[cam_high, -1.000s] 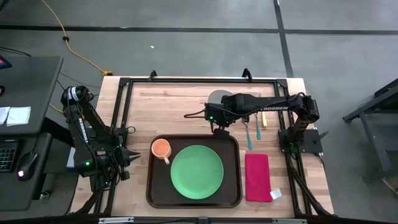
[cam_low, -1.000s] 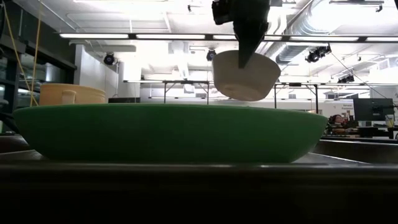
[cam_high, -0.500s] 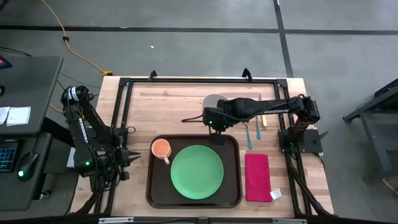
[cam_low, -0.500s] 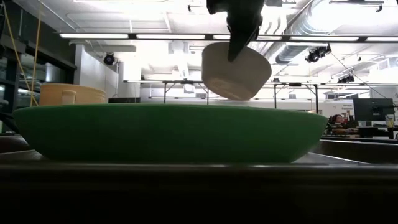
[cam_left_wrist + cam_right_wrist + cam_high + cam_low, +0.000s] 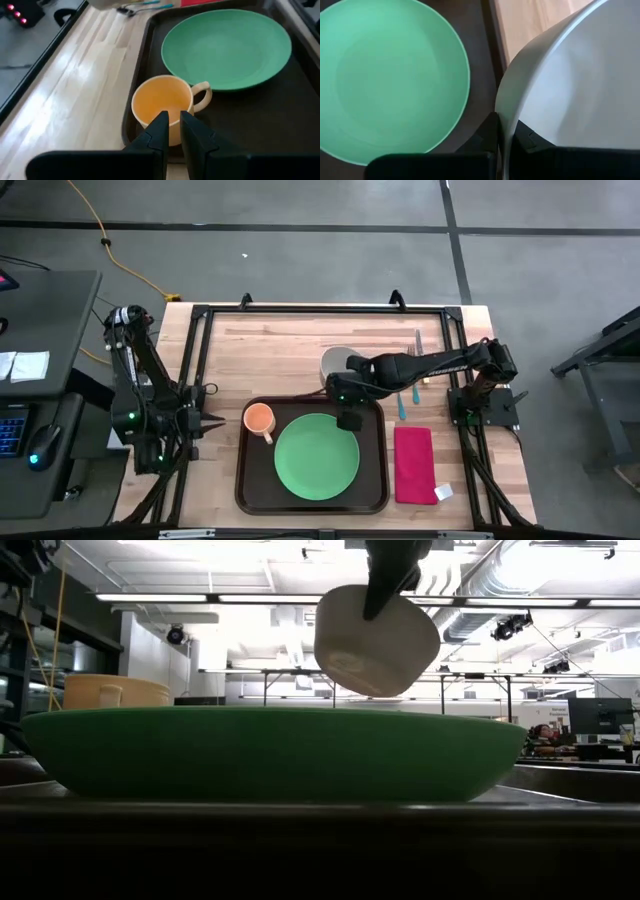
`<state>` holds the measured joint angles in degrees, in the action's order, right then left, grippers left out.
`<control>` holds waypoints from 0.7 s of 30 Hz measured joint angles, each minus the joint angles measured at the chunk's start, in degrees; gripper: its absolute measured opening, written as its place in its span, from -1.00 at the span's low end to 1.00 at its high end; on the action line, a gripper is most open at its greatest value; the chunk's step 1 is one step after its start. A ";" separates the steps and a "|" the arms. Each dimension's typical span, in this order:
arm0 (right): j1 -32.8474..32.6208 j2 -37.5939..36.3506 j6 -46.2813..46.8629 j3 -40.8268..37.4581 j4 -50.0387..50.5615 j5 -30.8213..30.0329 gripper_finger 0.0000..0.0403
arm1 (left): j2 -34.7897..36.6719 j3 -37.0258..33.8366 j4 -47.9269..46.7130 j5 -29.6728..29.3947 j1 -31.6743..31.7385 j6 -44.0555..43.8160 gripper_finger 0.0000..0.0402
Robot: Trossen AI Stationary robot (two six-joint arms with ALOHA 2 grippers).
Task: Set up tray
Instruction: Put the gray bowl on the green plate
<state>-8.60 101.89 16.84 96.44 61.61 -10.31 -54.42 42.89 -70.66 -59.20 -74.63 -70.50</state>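
While I watch from above, the tray [image 5: 247, 480] lies at the near middle of the wooden table [image 5: 280, 345], long side across, between the two arms. On it I see a green plate [image 5: 316, 457] in the middle and an orange cup [image 5: 259, 419] in its far left corner, handle turned toward the plate.

My right gripper [image 5: 347, 406] reaches in from the right over the tray's far edge, just beyond the plate, and it is clamped on the rim of a white bowl [image 5: 338, 364]. In the right wrist view the two dark fingers [image 5: 487, 134] pinch the bowl's wall [image 5: 570, 85], one inside and one outside. From table height the bowl [image 5: 376, 642] hangs tilted in the air, above the level of the plate [image 5: 270, 752], touching nothing below.

My left gripper [image 5: 205, 426] waits at the table's left edge, just beside the tray. Its wrist view looks across the cup [image 5: 163, 110] to the plate [image 5: 227, 47]; the fingers [image 5: 159, 131] are nearly closed and hold nothing.

Right of the tray a pink napkin [image 5: 414, 464] lies flat on the table. Beyond it I see a teal spoon [image 5: 400, 402] and other cutlery I cannot make out, partly under the right arm.
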 joint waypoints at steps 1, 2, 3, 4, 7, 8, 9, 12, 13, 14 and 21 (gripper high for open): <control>-0.42 0.00 0.23 0.00 -0.05 -0.02 -1.00 | 0.97 0.00 0.05 -0.19 -0.02 1.23 -0.61; -0.86 0.00 0.57 0.00 -0.05 -0.04 -1.00 | 2.01 0.00 0.04 -0.31 -0.02 2.35 -0.61; -1.27 0.00 0.94 0.00 -0.07 -0.05 -1.00 | 2.93 0.00 0.00 -0.37 0.00 3.34 -0.61; -1.72 0.00 1.14 0.00 -0.21 -0.04 -1.00 | 3.72 0.00 -0.03 -0.39 -0.02 4.38 -0.61; -3.06 0.02 1.33 0.52 -0.62 0.00 -1.00 | 6.06 0.00 -0.25 -0.45 0.00 7.11 -0.61; -3.49 0.02 1.35 0.95 -0.83 -0.03 -1.00 | 6.74 0.00 -0.40 -0.59 -0.02 7.69 -0.61; -3.84 0.02 1.37 1.49 -1.24 -0.05 -1.00 | 7.42 0.00 -0.49 -0.77 -0.02 8.33 -0.61; -4.94 0.02 1.34 3.25 -1.60 -0.82 -1.00 | 9.03 0.00 -1.52 -1.52 -0.02 9.44 -0.61; -5.26 0.02 1.29 3.82 -1.47 -0.91 -1.00 | 9.47 0.00 -1.77 -1.57 0.00 9.85 -0.61; -5.54 0.02 1.30 4.34 -1.56 -0.91 -1.00 | 9.88 0.00 -1.82 -1.57 -0.02 10.37 -0.61; -7.41 0.00 2.76 5.03 -1.15 -0.90 -1.00 | 11.95 0.00 -3.53 -1.57 0.00 12.24 -0.61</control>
<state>-16.01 101.89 19.60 101.48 60.46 -11.21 -42.47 42.89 -74.19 -60.77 -74.63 -58.26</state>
